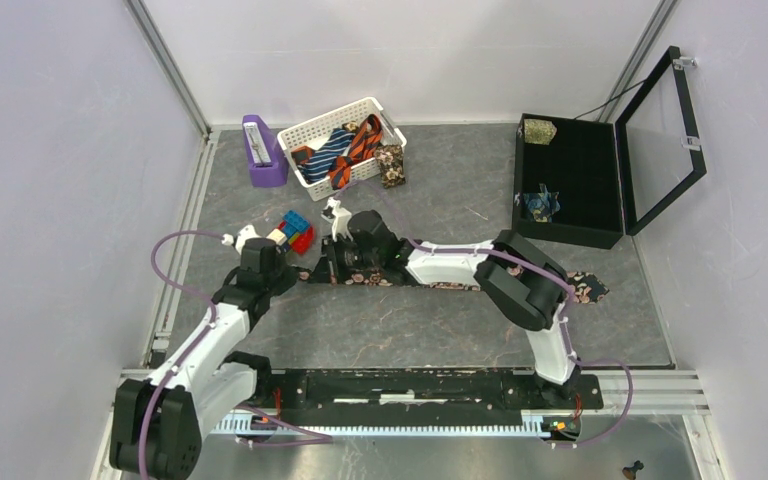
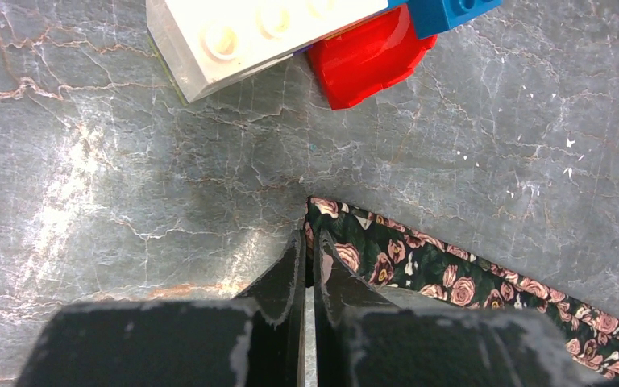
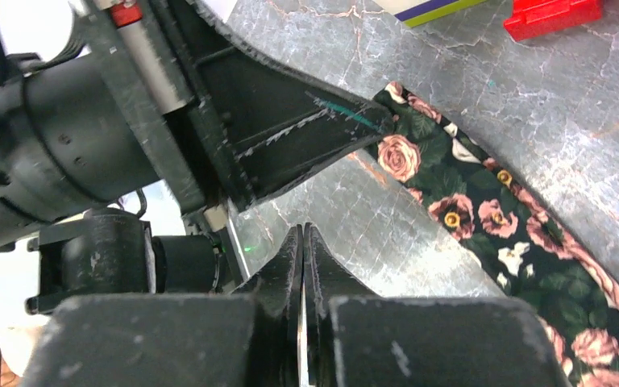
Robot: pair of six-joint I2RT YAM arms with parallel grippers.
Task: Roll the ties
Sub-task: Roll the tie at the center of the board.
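Far left, my left pincer has its jaws pressed together, tips right on the narrow end of the rose-print tie, which lies flat on the grey table. Pinched or merely touched, I can't tell. The toy blocks sit just beyond. Next over is my right pincer — squeezed closed on nothing, hovering just beside that same tie, which runs off rightward under my right arm. Behind, the white basket holds the striped ties. Far right, the open black case keeps two rolled ones — the olive-gold tie and the teal tie.
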